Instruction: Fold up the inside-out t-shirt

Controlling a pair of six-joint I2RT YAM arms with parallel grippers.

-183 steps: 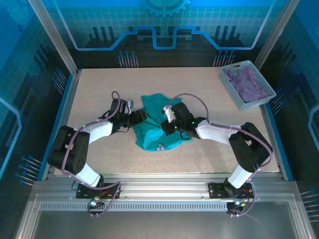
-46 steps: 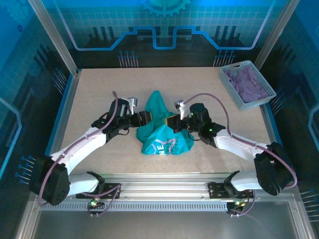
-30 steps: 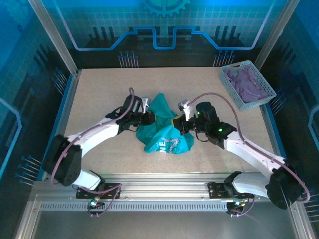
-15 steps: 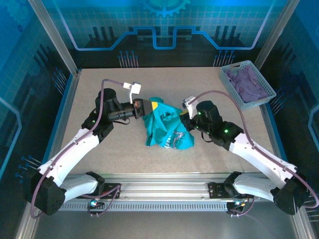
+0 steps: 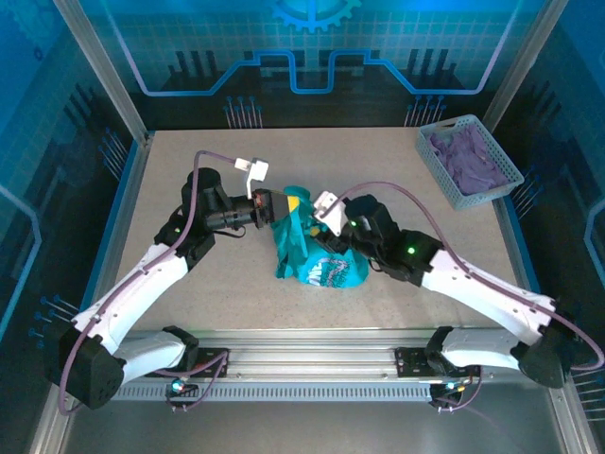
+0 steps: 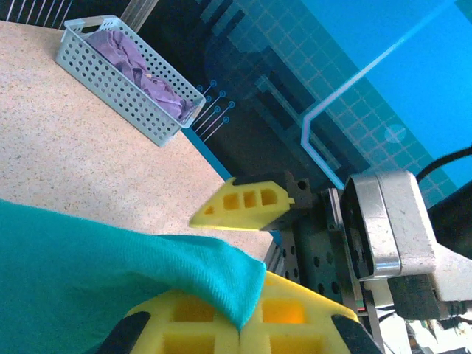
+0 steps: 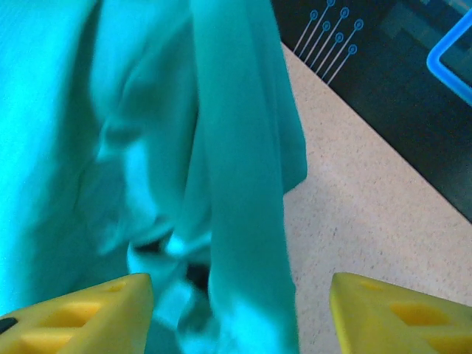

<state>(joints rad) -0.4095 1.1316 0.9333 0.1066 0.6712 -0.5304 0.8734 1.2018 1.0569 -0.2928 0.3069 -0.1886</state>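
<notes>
The inside-out t-shirt is teal and hangs bunched from my left gripper, its lower part with a pale print resting on the table. In the left wrist view the yellow fingers are shut on a corner of the t-shirt. My right gripper is right beside the hanging cloth, open. Its yellow fingertips stand wide apart in the right wrist view, and a hanging fold of the t-shirt lies between them, untouched by either. One right finger shows in the left wrist view.
A pale blue perforated basket holding a purple cloth stands at the back right corner; it is also in the left wrist view. The speckled beige table has a metal rail along its front edge.
My right gripper has opened, let go of the t-shirt and moved left toward the hanging cloth. The left gripper has raised its corner, so the t-shirt now hangs narrower.
</notes>
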